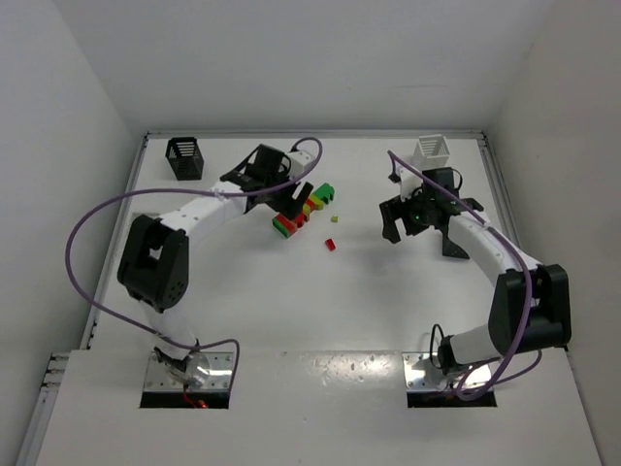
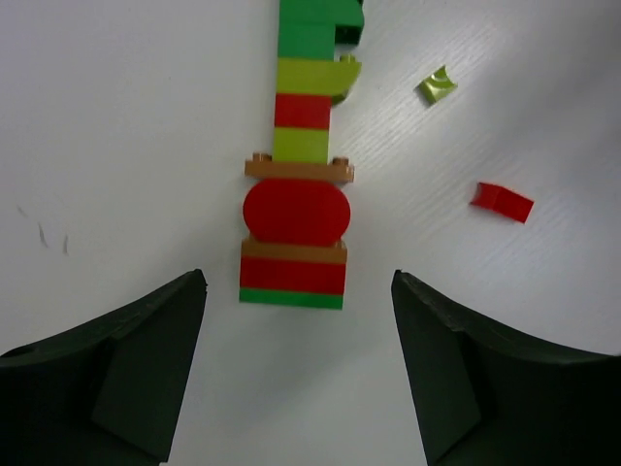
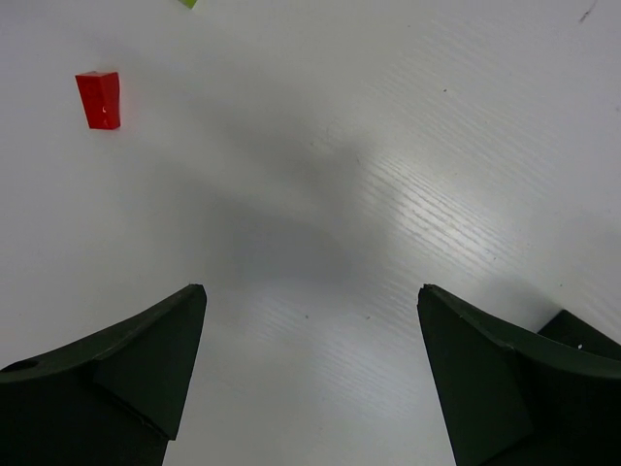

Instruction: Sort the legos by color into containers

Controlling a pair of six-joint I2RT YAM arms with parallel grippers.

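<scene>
Red/green/yellow-green plastic lego stack point(image 2: 296, 194) flat on white table point(image 1: 272, 301), dead ahead of left gripper point(image 2: 298, 282). Long axis runs straight away from it, near end level w/ fingertips. Left jaws wide apart, nothing held. Right gripper point(image 3: 310, 291) also spread wide, empty, well apart from stack, so left arm nearer imo. Loose bits beside stack: tiny red brick point(image 2: 503, 202), tiny yellow-green piece point(image 2: 438, 85). Black mesh basket point(image 1: 184, 158) far-left corner, white mesh basket point(image 1: 432, 150) just behind right gripper. Contents: can't tell, too small.

Both arms reach forward, elbows bent; the left gripper point(image 2: 298, 282) and right gripper point(image 3: 310, 291) point downward, each with jaws spread wide
</scene>
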